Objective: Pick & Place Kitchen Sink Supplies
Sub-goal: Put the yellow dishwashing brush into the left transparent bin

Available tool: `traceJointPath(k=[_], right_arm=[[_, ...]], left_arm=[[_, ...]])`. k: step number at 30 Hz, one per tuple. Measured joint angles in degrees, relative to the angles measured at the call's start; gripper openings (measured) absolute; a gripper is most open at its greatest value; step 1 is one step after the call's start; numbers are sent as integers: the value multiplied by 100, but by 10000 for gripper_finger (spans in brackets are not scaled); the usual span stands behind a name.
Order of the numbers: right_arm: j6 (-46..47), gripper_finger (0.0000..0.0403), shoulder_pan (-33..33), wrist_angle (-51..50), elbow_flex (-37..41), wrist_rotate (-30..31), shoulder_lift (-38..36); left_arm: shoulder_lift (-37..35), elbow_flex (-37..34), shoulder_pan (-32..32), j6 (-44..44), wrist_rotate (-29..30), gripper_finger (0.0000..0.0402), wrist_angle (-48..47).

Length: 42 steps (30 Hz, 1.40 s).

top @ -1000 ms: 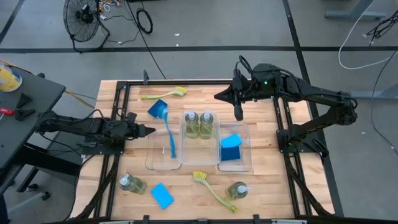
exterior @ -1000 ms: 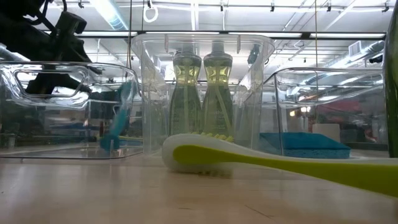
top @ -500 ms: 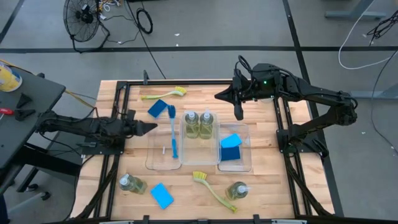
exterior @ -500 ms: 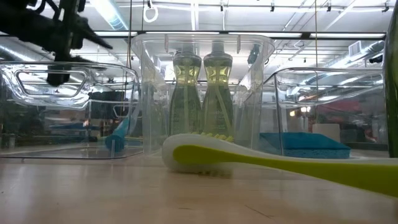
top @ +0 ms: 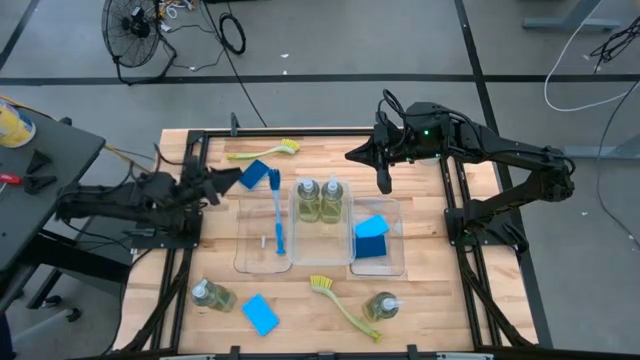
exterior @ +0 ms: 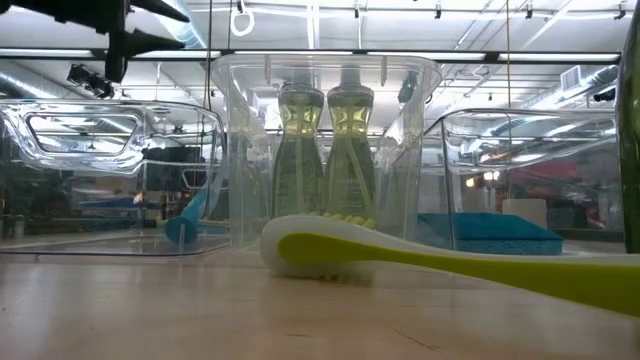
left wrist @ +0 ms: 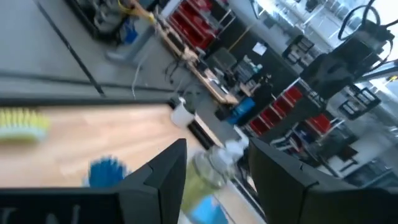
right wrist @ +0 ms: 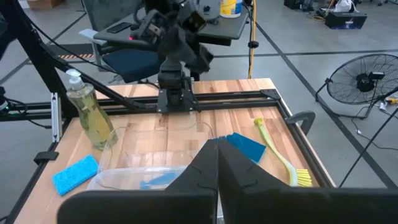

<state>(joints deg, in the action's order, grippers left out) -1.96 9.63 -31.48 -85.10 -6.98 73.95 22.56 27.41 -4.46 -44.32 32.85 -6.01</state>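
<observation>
The left gripper [top: 232, 176] hangs over the desk's [top: 420, 290] left side, its fingers [left wrist: 168, 174] parted and holding nothing, pointing right toward a blue sponge [top: 254, 176] lying tilted on the wood. The right gripper [top: 384, 182] is raised over the far right part of the desk, fingers pressed together and empty.

Three clear trays sit side by side mid-desk. The left tray [top: 243, 262] holds the blue dish brush [top: 277, 213], its long axis running near to far with the bristle head at the far end. The middle tray [top: 296, 252] holds two upright soap bottles [top: 319, 200]. The right tray [top: 396, 262] holds two blue sponges [top: 371, 238].

In all there are four soap bottles, four blue sponges and three brushes. One bottle [top: 211, 295] lies near left, another [top: 381, 305] near right. A fourth sponge [top: 261, 313] lies near left. One yellow-green brush [top: 264, 151] lies along the far edge, head to the right; another [top: 341, 305] lies at the near edge, running diagonally with its head toward the left.
</observation>
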Motion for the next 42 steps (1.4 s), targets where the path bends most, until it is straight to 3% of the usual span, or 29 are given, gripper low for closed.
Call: traceJointPath(k=[7, 13, 20, 26, 36, 42], right_arm=[[-2, 0, 0, -15, -2, -9, 0], [-2, 0, 0, -73, 0, -9, 0], [4, 0, 0, -81, -2, -7, 0], [189, 0, 1, -79, -1, -1, 0], [473, 0, 4, -79, -1, 9, -1], [601, 0, 4, -79, 0, 11, -2]], left_arm=[[366, 501, 509, 817, -4, 177, -77], [945, 1055, 996, 960, -83, 177, -918], [1635, 1961, 1810, 1032, -950, 177, -2698], [2282, 2541, 2556, 1824, -1635, 179, -3369], [3020, 2742, 3657, 2827, -2551, 248, -3628], [3572, 2742, 4007, 3329, -2680, 267, -3636]])
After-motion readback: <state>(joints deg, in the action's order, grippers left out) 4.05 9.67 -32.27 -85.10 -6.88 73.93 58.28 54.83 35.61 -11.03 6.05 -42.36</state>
